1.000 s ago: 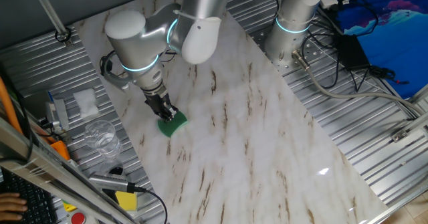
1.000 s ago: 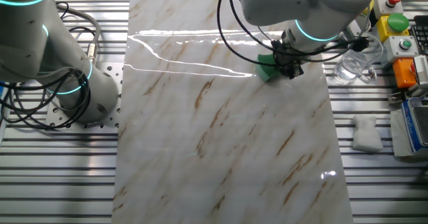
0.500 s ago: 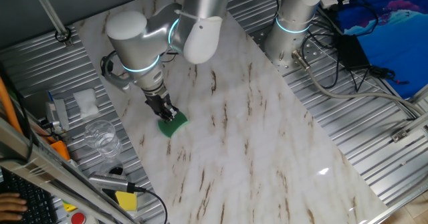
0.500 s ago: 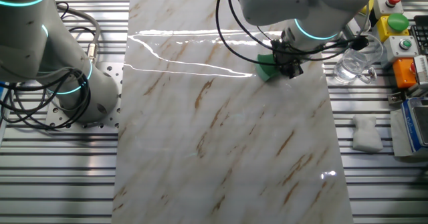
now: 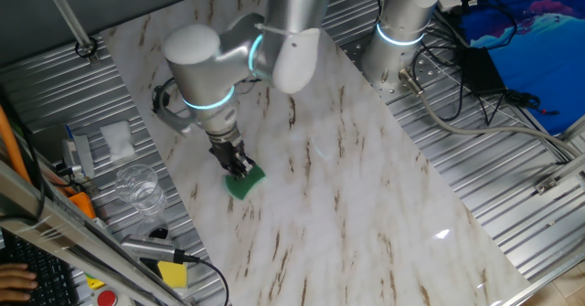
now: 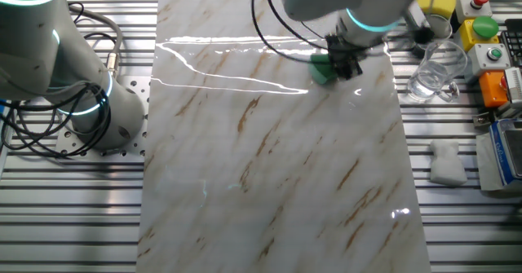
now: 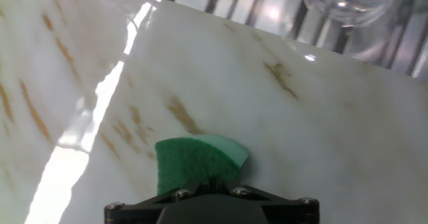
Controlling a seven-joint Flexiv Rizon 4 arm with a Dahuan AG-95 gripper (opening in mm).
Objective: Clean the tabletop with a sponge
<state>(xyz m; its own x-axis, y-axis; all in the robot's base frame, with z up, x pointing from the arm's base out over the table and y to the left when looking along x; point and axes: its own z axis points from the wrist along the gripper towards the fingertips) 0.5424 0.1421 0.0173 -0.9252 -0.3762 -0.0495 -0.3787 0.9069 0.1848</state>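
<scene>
Though the fingertips are cut off at the bottom edge of my hand view, I see the gripper (image 5: 239,166) clamped on the one sponge (image 5: 245,184), hiding its rear. It is bright green with a wavy front edge, pressed flat on the marble tabletop (image 5: 366,196). In the other fixed view it sits at one o'clock on the slab. At three o'clock beyond the slab's edge stands one clear glass (image 6: 432,71), blurred in my hand view.
</scene>
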